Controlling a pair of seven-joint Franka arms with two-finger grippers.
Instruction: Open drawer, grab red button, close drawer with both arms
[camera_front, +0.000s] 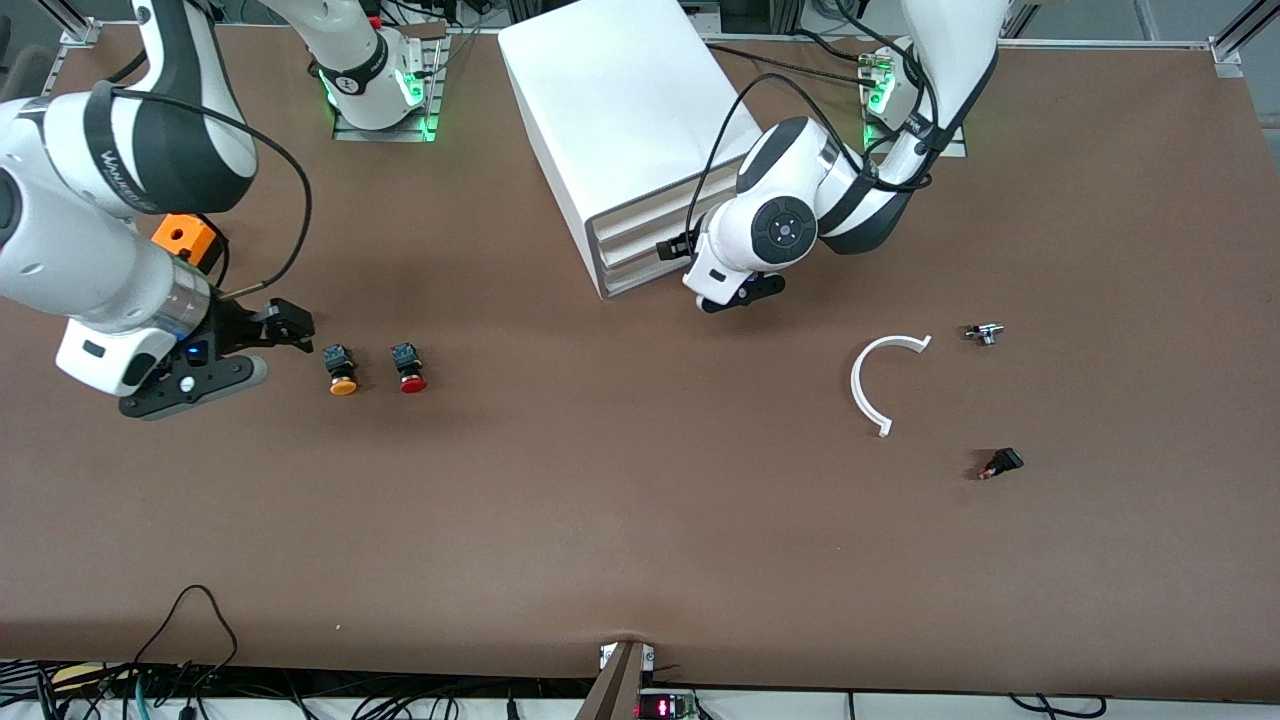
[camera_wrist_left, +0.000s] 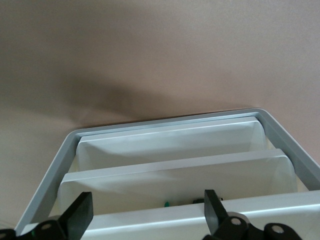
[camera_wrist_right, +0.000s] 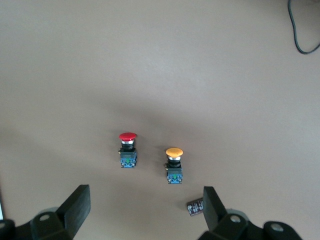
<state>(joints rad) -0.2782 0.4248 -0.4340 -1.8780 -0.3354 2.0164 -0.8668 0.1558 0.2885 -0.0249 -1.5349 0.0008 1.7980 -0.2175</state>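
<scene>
Both grippers stood wide open and held nothing. Left gripper (camera_wrist_left: 145, 215) was at the front of the white cabinet (camera_front: 620, 110), its fingers (camera_wrist_left: 80, 212) spread just in front of the stacked drawers (camera_wrist_left: 175, 172), which all looked shut. Something small and green showed in the gap behind the nearest drawer front; I could not tell what it was. Right gripper (camera_front: 262, 345) hung high over the table (camera_front: 600, 520) toward the right arm's end, just beside the orange-capped button (camera_front: 341, 369).

Red button (camera_front: 409, 367) lay on the bare table beside the orange-capped one, toward the cabinet's side of it, apart from it and well clear of the cabinet. Open brown surface spread all around the pair, and a broad empty stretch ran nearer the front camera.

An orange box (camera_front: 183, 237) sat partly under the right arm. Toward the left arm's end lay a white curved strip (camera_front: 872, 385), a small metal part (camera_front: 984, 333) and a small black part (camera_front: 1002, 463), all well apart from the buttons.
</scene>
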